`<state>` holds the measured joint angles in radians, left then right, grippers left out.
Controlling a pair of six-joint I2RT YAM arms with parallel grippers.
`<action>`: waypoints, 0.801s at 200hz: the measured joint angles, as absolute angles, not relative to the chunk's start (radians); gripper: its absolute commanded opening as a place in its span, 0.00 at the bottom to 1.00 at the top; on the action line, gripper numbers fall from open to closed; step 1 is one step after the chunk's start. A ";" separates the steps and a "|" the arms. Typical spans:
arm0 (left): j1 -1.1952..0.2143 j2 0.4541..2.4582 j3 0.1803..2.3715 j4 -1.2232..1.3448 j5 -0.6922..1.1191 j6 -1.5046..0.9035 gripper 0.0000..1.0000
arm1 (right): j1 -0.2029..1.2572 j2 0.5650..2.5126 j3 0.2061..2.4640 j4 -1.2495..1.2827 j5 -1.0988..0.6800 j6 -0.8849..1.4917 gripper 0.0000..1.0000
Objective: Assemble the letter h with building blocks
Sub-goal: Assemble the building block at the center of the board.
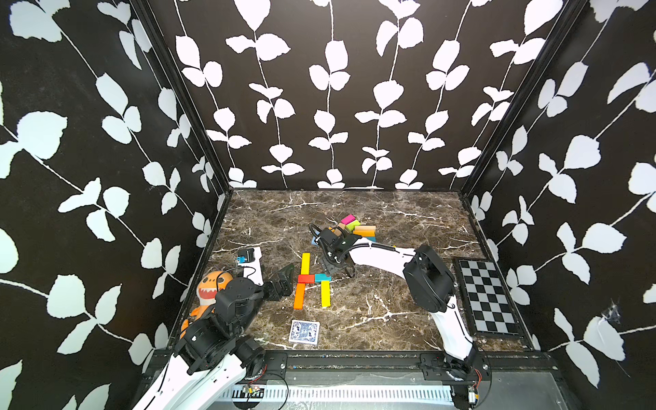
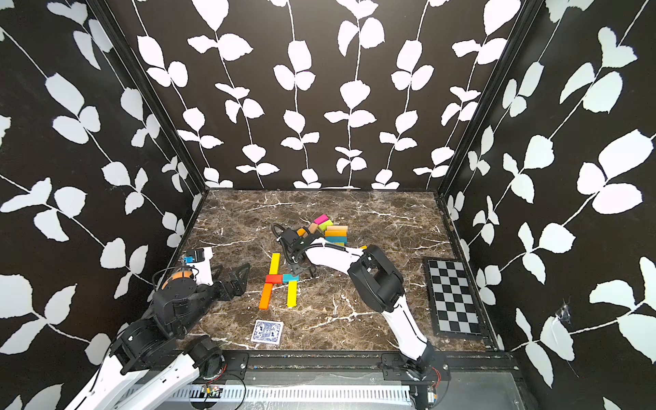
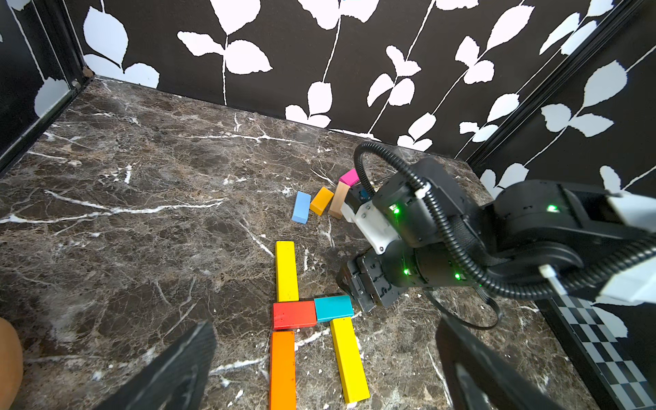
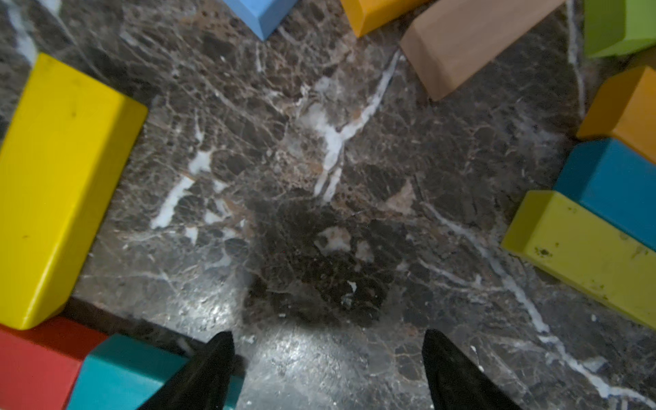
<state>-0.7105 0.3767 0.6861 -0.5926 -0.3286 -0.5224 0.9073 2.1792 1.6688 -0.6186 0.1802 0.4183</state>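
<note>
Five blocks (image 1: 306, 278) laid flat mid-frame as a lowercase h, apparently complete bar tidying. Spare pile (image 1: 358, 227) above it. Right tool (image 4: 326, 340) wide, empty, just beside the teal block (image 1: 322, 277). Left tool (image 1: 285, 280) wide, empty, left of the h.

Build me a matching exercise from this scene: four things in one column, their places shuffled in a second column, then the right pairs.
Things:
1. orange block
2. teal block
3. card deck
4. checkerboard

Places:
A. along the right-hand wall
B. end to end with the red block, on its right
C. just in front of the red block, running toward the front
D. lying alone, nearer the front than any block

Pairs: 1-C, 2-B, 3-D, 4-A
</note>
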 measured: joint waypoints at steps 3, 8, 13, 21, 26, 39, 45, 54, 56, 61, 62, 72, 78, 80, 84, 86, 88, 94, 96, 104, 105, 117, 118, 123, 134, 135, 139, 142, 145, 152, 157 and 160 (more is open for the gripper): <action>-0.710 0.377 0.686 -0.593 -0.329 -0.522 0.99 | 0.908 2.180 1.667 -0.619 0.180 0.419 0.82; -0.710 0.377 0.686 -0.593 -0.329 -0.522 0.99 | 0.908 2.180 1.665 -0.619 0.181 0.418 0.82; -0.710 0.376 0.686 -0.593 -0.329 -0.522 0.99 | 0.908 2.180 1.663 -0.619 0.181 0.418 0.82; -0.710 0.376 0.686 -0.593 -0.329 -0.522 0.99 | 0.910 2.180 1.662 -0.619 0.183 0.418 0.82; -0.710 0.376 0.686 -0.593 -0.329 -0.522 0.99 | 0.911 2.180 1.662 -0.619 0.184 0.418 0.82; -0.710 0.374 0.686 -0.593 -0.329 -0.522 0.99 | 0.915 2.180 1.662 -0.619 0.186 0.418 0.82; -0.710 0.372 0.686 -0.593 -0.329 -0.522 0.99 | 0.917 2.180 1.662 -0.619 0.188 0.418 0.82; -0.710 0.371 0.686 -0.593 -0.330 -0.522 0.99 | 0.920 2.180 1.661 -0.619 0.189 0.418 0.82; -0.710 0.371 0.686 -0.593 -0.330 -0.522 0.99 | 0.921 2.180 1.661 -0.619 0.190 0.418 0.82; -0.710 0.371 0.686 -0.593 -0.330 -0.522 0.99 | 0.922 2.180 1.660 -0.619 0.192 0.418 0.82; -0.710 0.371 0.686 -0.593 -0.330 -0.522 0.99 | 0.922 2.180 1.660 -0.619 0.192 0.418 0.82; -0.710 0.371 0.686 -0.593 -0.330 -0.522 0.99 | 0.923 2.180 1.655 -0.618 0.196 0.418 0.82; -0.710 0.371 0.686 -0.593 -0.330 -0.522 0.99 | 0.923 2.180 1.652 -0.619 0.197 0.418 0.82; -0.710 0.371 0.686 -0.593 -0.330 -0.522 0.99 | 0.923 2.180 1.650 -0.619 0.198 0.418 0.82; -0.710 0.371 0.686 -0.593 -0.330 -0.522 0.99 | 0.923 2.180 1.648 -0.619 0.199 0.419 0.82; -0.710 0.371 0.686 -0.593 -0.330 -0.522 0.99 | 0.923 2.180 1.647 -0.617 0.199 0.419 0.82; -0.710 0.371 0.686 -0.593 -0.330 -0.522 0.99 | 0.923 2.180 1.646 -0.618 0.199 0.418 0.82; -0.710 0.371 0.686 -0.593 -0.330 -0.522 0.99 | 0.923 2.180 1.646 -0.618 0.200 0.419 0.82; -0.710 0.371 0.686 -0.593 -0.330 -0.522 0.99 | 0.923 2.180 1.646 -0.618 0.200 0.418 0.82; -0.710 0.371 0.686 -0.593 -0.330 -0.522 0.99 | 0.923 2.180 1.646 -0.617 0.202 0.419 0.83; -0.710 0.371 0.686 -0.593 -0.330 -0.522 0.99 | 0.923 2.180 1.646 -0.617 0.202 0.419 0.83; -0.710 0.370 0.686 -0.593 -0.330 -0.522 0.99 | 0.923 2.180 1.646 -0.617 0.204 0.419 0.84; -0.710 0.370 0.686 -0.593 -0.330 -0.522 0.99 | 0.923 2.180 1.646 -0.617 0.204 0.419 0.84; -0.710 0.370 0.686 -0.593 -0.330 -0.522 0.99 | 0.923 2.180 1.646 -0.617 0.206 0.419 0.85; -0.710 0.370 0.686 -0.593 -0.331 -0.522 0.99 | 0.925 2.180 1.646 -0.617 0.209 0.421 0.86; -0.710 0.370 0.686 -0.593 -0.330 -0.522 0.99 | 0.925 2.180 1.646 -0.617 0.210 0.420 0.86; -0.710 0.370 0.686 -0.593 -0.330 -0.522 0.99 | 0.925 2.180 1.646 -0.616 0.210 0.421 0.86; -0.710 0.370 0.686 -0.593 -0.330 -0.522 0.99 | 0.925 2.179 1.646 -0.616 0.211 0.421 0.87; -0.710 0.370 0.686 -0.593 -0.330 -0.522 0.99 | 0.925 2.180 1.646 -0.616 0.212 0.421 0.87; -0.710 0.370 0.686 -0.593 -0.330 -0.522 0.99 | 0.925 2.179 1.646 -0.615 0.214 0.421 0.88; -0.710 0.370 0.686 -0.593 -0.330 -0.522 0.99 | 0.925 2.179 1.646 -0.614 0.217 0.422 0.88; -0.710 0.370 0.686 -0.593 -0.330 -0.522 0.99 | 0.925 2.179 1.646 -0.614 0.218 0.422 0.88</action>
